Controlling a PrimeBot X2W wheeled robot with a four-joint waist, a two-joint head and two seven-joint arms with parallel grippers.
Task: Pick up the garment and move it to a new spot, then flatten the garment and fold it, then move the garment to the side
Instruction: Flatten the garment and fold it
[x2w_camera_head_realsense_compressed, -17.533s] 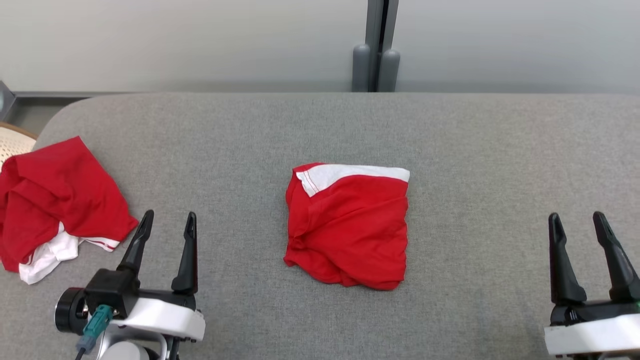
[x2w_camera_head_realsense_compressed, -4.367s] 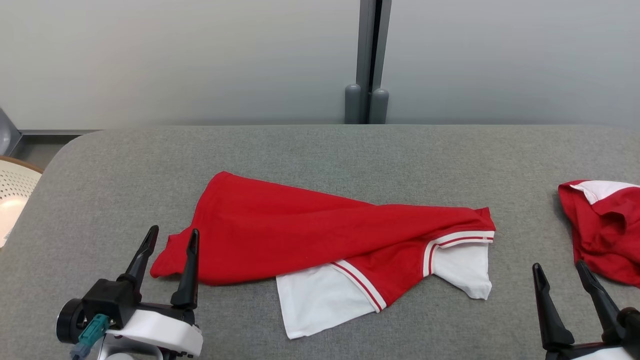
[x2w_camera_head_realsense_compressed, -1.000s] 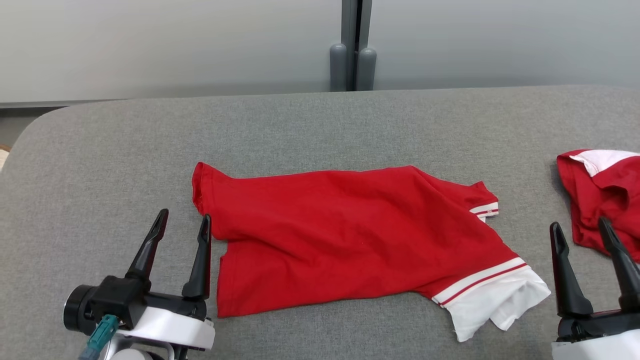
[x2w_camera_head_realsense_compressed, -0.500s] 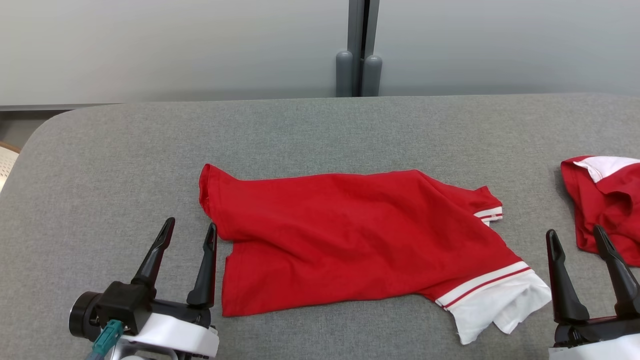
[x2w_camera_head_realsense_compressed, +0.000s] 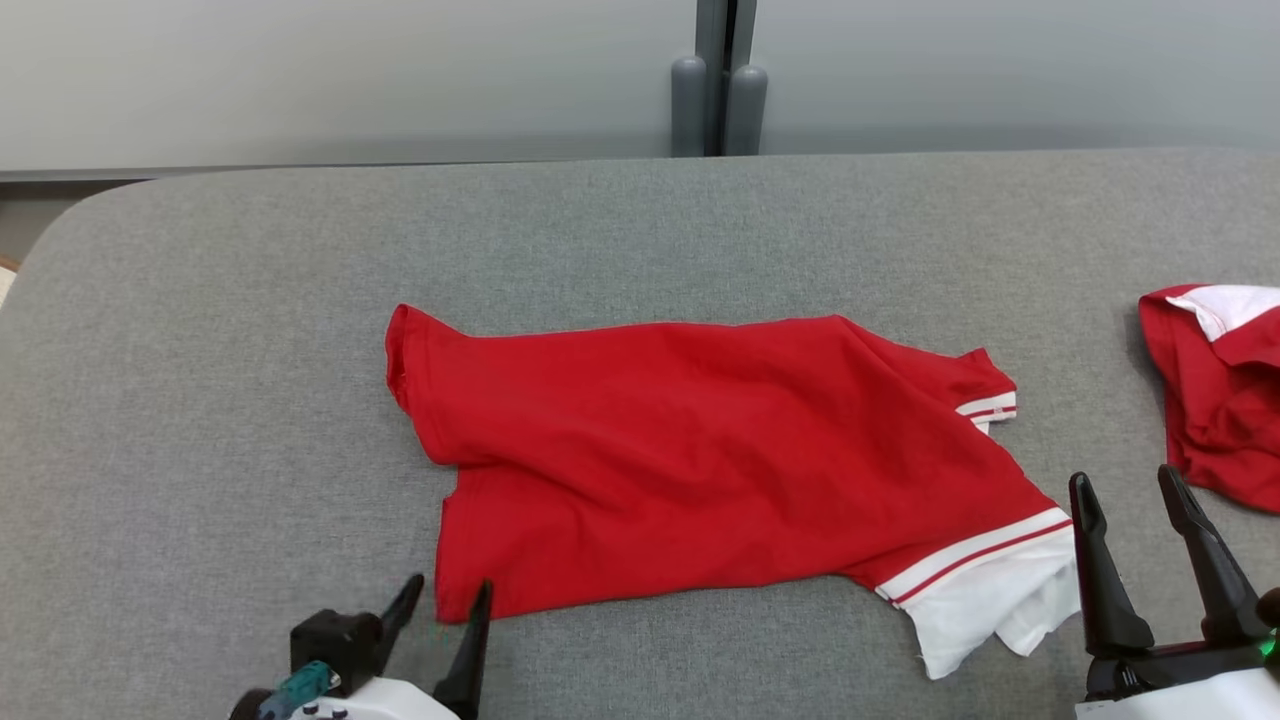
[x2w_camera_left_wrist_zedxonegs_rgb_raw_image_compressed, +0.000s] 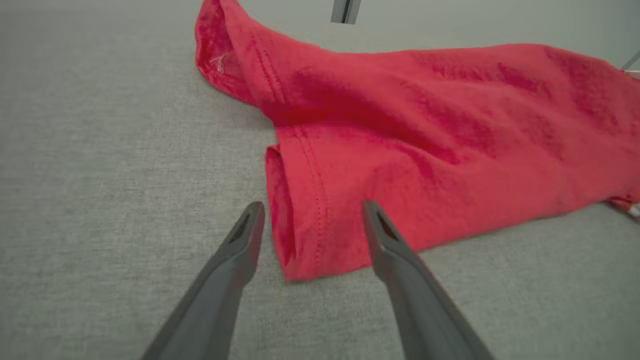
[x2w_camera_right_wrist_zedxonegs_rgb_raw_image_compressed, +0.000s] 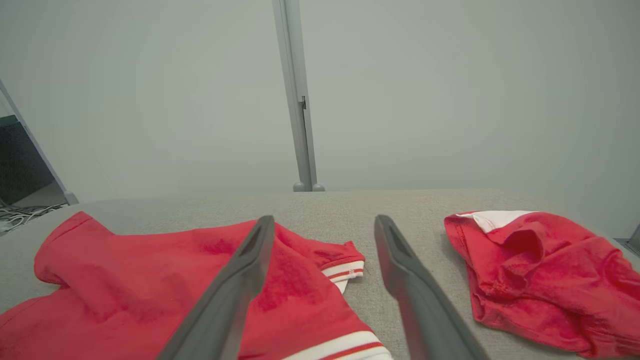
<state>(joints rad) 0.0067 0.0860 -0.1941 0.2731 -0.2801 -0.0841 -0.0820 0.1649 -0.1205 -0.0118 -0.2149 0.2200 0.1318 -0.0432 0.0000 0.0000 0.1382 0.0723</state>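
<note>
You are looking down at a wide grey fabric-covered surface that is stretching across the head view, with a pale grey wall running behind it. A grey upright post is standing at the middle of the far edge. The garment, a red shirt, is lying near the middle of the surface, spread out sideways but wrinkled, with its hem facing your left side. A second red garment, bunched into a compact bundle with a white patch on top, is sitting well apart from it at the right edge of the head view. Your right gripper is hovering at the lower right, its two dark fingers standing apart with nothing between them. It is sitting just beside the shirt's near sleeve, between the two garments. Your left gripper is sitting low at the bottom of the head view, its fingers also standing apart. The left wrist view is showing the near corner of the hem lying in the gap between them, and you cannot tell whether either finger is touching the cloth. The near sleeve is showing white below a red and white striped band, and the smaller far cuff is carrying the same stripes
</note>
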